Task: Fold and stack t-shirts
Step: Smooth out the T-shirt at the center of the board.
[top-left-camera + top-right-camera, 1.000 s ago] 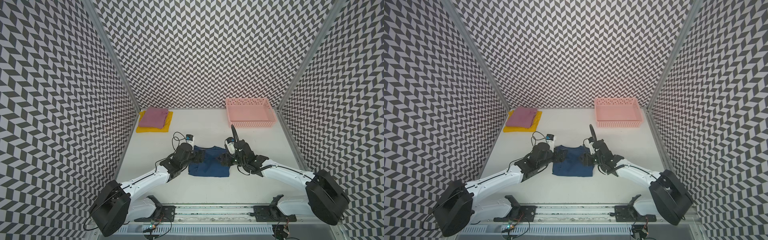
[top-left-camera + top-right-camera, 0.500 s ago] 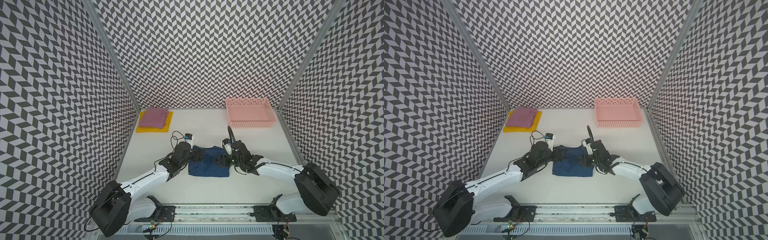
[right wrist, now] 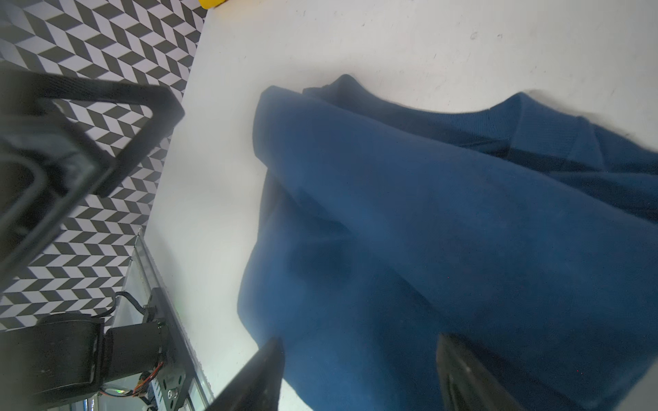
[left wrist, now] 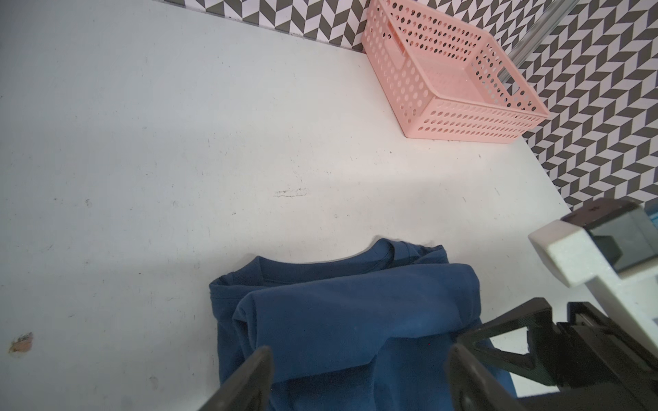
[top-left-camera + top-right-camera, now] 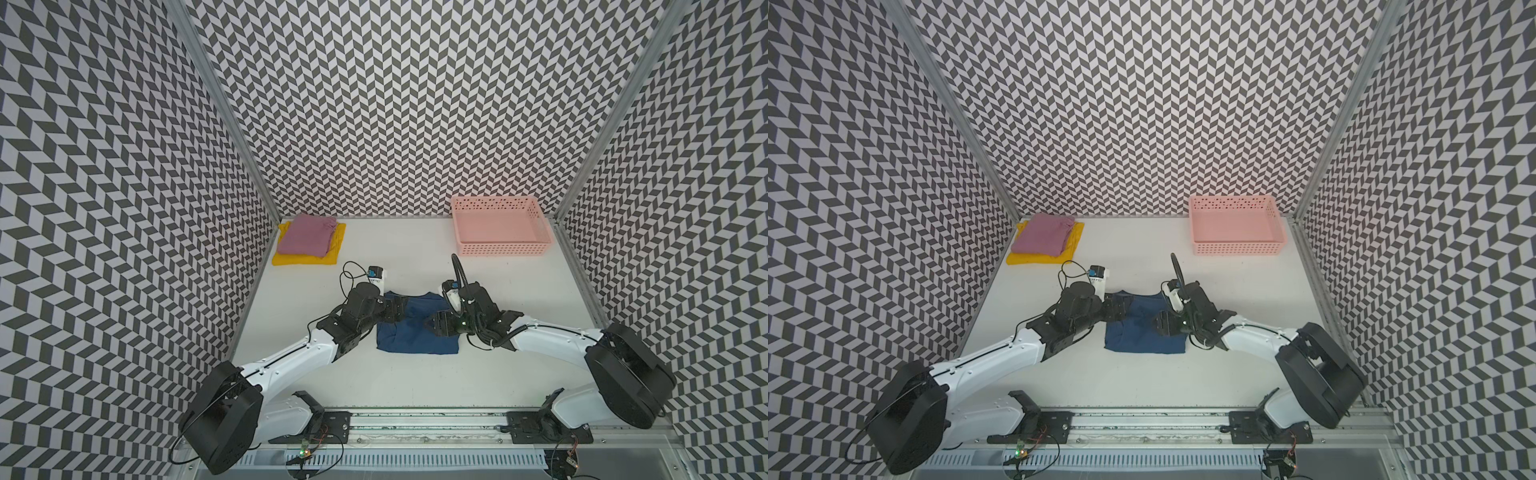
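- Nearest the base, the right arm's black elbow joint (image 5: 623, 374) is sitting closer in toward 9 o'clock than a second ago. The right gripper (image 5: 434, 329) is reaching further over the navy blue cloth t-shirt (image 5: 409, 336) from 3 o'clock. Its fingers (image 3: 263, 377) are standing spread, straddling cloth without pinching it.
- The left gripper (image 5: 394, 311) is staying where it was at the shirt's 9 o'clock edge, its fingers (image 4: 252, 380) likewise spread wide over the cloth.
- The shirt is keeping its place, lying folded just toward 6 o'clock from the middle of the white tabletop (image 5: 415, 386).
- Bare table is running from the shirt's hem to the metal rail (image 5: 415, 420) at 6 o'clock. The two arms are crossing the strips at 9 and 3 o'clock.
- Beyond the shirt a broad bare stretch is opening toward 12 o'clock, up to the chevron-patterned walls (image 5: 415, 124).
- That stretch is lying between two corners. At 11 o'clock a mauve-pink cloth t-shirt (image 5: 305, 235) is resting folded on a yellow cloth t-shirt (image 5: 303, 259). At 1 o'clock a pink perforated plastic basket (image 5: 503, 249) is sitting.
- The navy shirt's hem is facing 6 o'clock and its collar 12 o'clock. As folded, its broader span is running 9 to 3 in both top views.
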You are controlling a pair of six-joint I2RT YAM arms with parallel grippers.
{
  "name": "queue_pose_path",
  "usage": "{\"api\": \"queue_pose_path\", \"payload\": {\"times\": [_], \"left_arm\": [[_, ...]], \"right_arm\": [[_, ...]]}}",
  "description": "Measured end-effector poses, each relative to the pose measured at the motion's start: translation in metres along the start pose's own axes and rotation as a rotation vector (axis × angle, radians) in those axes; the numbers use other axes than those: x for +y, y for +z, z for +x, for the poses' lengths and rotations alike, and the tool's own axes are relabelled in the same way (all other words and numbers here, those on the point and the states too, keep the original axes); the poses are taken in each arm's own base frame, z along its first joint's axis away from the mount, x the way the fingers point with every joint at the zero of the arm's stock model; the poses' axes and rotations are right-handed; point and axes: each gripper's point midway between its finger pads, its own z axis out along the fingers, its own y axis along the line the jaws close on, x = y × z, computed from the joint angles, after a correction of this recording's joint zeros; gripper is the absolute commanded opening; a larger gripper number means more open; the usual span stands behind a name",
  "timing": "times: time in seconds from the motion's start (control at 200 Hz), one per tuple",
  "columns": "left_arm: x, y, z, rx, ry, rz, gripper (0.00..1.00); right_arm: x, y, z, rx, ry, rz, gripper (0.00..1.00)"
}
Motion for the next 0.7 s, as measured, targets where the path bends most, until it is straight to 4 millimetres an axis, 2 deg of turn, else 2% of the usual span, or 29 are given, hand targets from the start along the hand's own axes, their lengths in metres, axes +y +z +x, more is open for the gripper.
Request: {"api": "queue_pose_path", "payload": {"times": [0.095,0.215,0.406,0.701], "left_arm": [[0.000,0.000,0.000,0.000,0.001,0.000,0.79],[0.002,0.000,-0.001,-0.001,-0.001,-0.003,0.79],[0.003,-0.001,-0.002,-0.006,-0.004,-0.008,0.79],[0.005,-0.002,-0.004,-0.011,-0.005,-0.012,0.79]], "right_arm": [[-0.002,0.004,0.001,0.004,-0.001,0.003,0.69],[-0.011,0.019,0.001,0.028,-0.001,0.034,0.69],[-0.016,0.038,-0.021,0.016,-0.019,0.049,0.68],[-0.016,0.037,-0.051,-0.040,-0.054,0.057,0.68]]}}
